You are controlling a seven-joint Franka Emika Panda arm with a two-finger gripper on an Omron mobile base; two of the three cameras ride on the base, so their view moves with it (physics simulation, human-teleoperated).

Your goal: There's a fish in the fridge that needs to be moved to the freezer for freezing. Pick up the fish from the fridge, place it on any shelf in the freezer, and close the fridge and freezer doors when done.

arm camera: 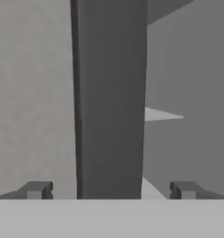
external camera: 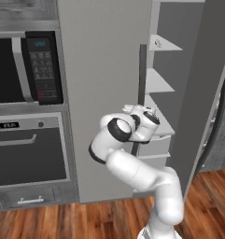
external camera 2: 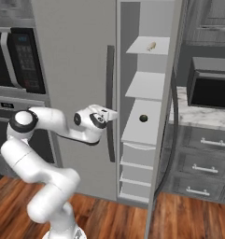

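The small cream-white fish (external camera: 157, 44) (external camera 2: 151, 45) lies on the top shelf (external camera 2: 137, 48) of the freezer (external camera 2: 146, 93), whose narrow section stands open. Its door (external camera: 207, 93) is swung out to the right. The fridge door (external camera: 104, 93) (external camera 2: 76, 70) to the left is shut. My gripper (external camera 2: 111, 113) (external camera: 149, 112) is open at the mid-height of that door's long dark handle (arm camera: 111, 93) (external camera 2: 110, 93). In the hand view one fingertip (arm camera: 36, 189) rises on each side of the handle, apart from it.
A small dark round thing (external camera 2: 143, 118) sits on a lower freezer shelf. A black microwave (external camera: 25, 65) and an oven (external camera: 30, 154) are built in at the left. At the right stand a marble counter with another microwave (external camera 2: 212, 88) and drawers (external camera 2: 205, 154). The floor is wood.
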